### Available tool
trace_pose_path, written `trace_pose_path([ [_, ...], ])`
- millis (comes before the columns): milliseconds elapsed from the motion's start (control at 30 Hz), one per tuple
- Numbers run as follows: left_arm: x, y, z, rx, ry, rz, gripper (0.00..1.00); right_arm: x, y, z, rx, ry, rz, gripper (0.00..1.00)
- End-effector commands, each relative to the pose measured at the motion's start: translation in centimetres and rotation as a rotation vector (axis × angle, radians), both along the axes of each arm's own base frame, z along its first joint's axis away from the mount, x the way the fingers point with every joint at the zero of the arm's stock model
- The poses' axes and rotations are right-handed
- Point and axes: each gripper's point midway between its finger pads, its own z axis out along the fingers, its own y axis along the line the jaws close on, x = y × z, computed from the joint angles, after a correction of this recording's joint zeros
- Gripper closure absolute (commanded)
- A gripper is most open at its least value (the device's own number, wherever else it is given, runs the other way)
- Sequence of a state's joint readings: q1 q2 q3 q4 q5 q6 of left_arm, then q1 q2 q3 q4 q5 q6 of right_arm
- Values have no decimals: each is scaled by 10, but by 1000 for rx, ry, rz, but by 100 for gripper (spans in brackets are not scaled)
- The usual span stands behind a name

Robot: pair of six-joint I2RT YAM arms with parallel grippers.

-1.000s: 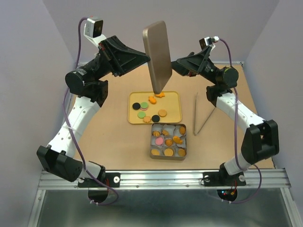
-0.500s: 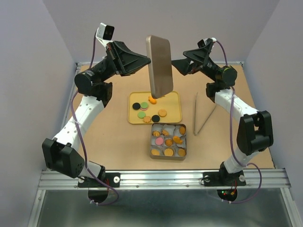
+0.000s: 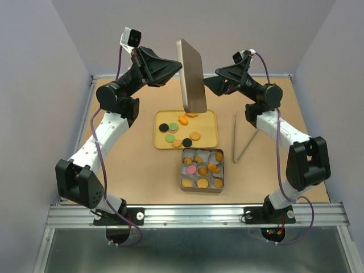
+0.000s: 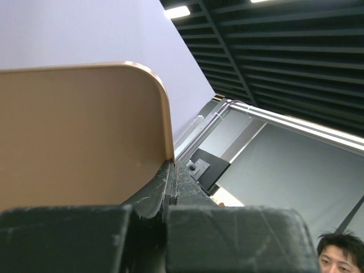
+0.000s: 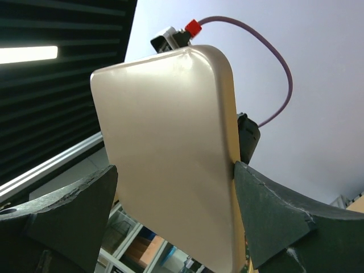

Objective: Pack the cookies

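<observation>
Setting: brown table (image 3: 136, 165) stood between pale lavender walls (image 3: 34, 68).
Look: the cookies (image 3: 170, 132) were small flat discs in black, green, pink and tan-orange, plus orange star-like shapes.
Where: some lay loose on a yellow tray (image 3: 215, 128) at mid-table. Others, mostly orange and one pink, sat in white paper cups (image 3: 189, 161) inside a metal tin (image 3: 202, 189) just in front of the tray.
Lid: a tan lid (image 3: 192, 74) hung upright above the tray.
Left gripper (image 3: 177, 67): jaws were clamped together on the lid's edge.
Right gripper (image 3: 209, 82): jaws were spread wide near the lid; whether they pressed it could not be told.
Aside: tongs (image 3: 242, 139) lay right of the tray.
</observation>
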State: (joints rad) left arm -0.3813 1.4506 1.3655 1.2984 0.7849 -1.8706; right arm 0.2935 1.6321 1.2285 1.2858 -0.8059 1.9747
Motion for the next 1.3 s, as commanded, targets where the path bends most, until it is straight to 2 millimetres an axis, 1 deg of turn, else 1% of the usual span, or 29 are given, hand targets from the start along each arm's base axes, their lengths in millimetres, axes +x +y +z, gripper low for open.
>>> trace_pose_path([
  [0, -113, 48, 20, -292, -618, -5, 100, -102, -21, 31, 134, -526, 9, 13],
  [33, -115, 49, 22, -295, -627, -5, 100, -99, -19, 27, 127, -523, -1, 13],
  [100, -118, 51, 24, -301, -636, -5, 100, -97, -19, 26, 127, -520, -4, 13],
  [267, -123, 52, 24, -295, -646, -6, 100, -95, -18, 26, 122, -518, -4, 13],
  [400, -125, 51, 24, -283, -650, -5, 100, -94, -17, 23, 112, -514, -4, 14],
  [567, -125, 48, 30, -232, -664, 24, 100, -89, -14, 16, 87, -499, -28, 15],
  [700, -127, 49, 30, -238, -667, 15, 100, -87, -14, 16, 93, -495, -32, 15],
  [800, -126, 46, 29, -211, -666, 40, 100, -86, -14, 20, 101, -496, -29, 15],
  [833, -123, 44, 25, -201, -657, 46, 100, -86, -15, 21, 105, -496, -28, 16],
  [933, -121, 44, 21, -203, -651, 55, 100, -88, -17, 25, 135, -495, -16, 19],
  [1000, -118, 44, 18, -211, -642, 51, 100, -95, -20, 32, 181, -505, 9, 27],
  [1067, -114, 43, 16, -219, -626, 46, 100, -94, -21, 33, 199, -488, 21, 31],
  [1100, -115, 44, 15, -228, -635, 43, 100, -97, -21, 34, 205, -489, 24, 34],
  [1200, -112, 46, 13, -252, -626, 27, 100, -106, -18, 39, 214, -507, 41, 36],
  [1267, -109, 46, 11, -261, -618, 27, 100, -108, -18, 41, 220, -505, 49, 38],
])
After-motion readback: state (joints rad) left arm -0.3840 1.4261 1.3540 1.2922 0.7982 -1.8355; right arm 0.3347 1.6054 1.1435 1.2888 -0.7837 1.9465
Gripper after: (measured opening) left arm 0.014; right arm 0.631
